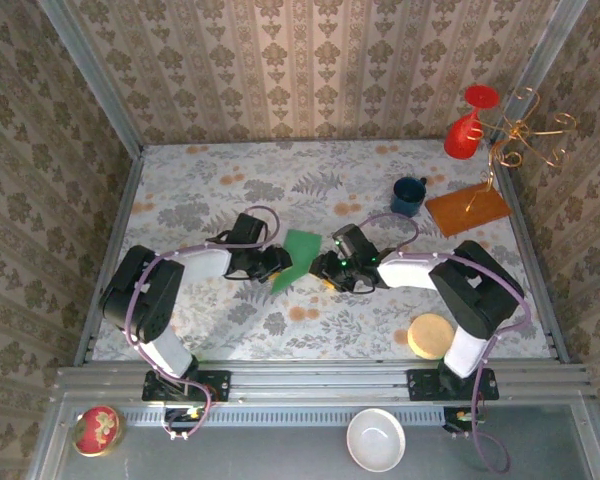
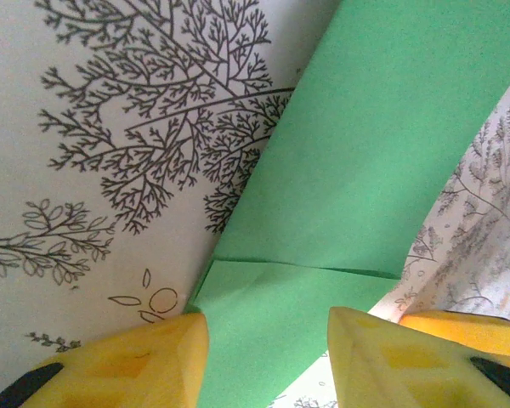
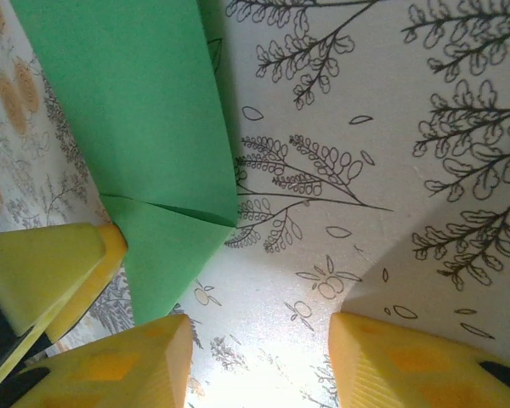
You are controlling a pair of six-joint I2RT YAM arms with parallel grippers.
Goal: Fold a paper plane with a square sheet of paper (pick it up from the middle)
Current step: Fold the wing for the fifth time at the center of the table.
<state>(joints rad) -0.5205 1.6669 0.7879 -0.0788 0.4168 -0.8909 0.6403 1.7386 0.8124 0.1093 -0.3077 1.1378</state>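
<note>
left gripper [image 2: 266, 327] astride green paper [image 2: 365, 170]

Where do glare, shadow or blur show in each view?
Right wrist view: a washed-out bright patch on the tablecloth between the right fingers; the green paper throws a dark shadow along its right edge. Left wrist view: paper evenly lit, left fingers slightly soft. Top view: even light, no harsh glare.

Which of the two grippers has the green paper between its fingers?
The left gripper: the green paper lies between its fingers; the right gripper has tablecloth between its own.
</note>
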